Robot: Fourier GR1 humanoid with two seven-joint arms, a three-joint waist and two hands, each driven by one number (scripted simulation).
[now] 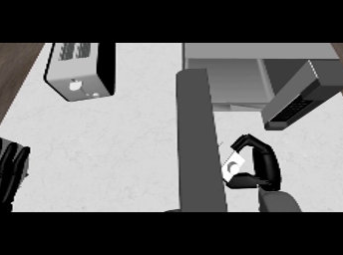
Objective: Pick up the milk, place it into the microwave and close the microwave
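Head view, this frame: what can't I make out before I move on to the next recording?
- Milk: only a pale patch shows; the right robot hand curls round its right side and the microwave's open door hides the rest.
- Microwave interior: its open door blocks the left part, and the microwave's own top hides the back.
- Left robot hand: cut off by the left edge.
- Toaster: front markings too small to read.

Two black hands — left hand (pixel 4 172), right hand (pixel 262 164) — on grey forearms.
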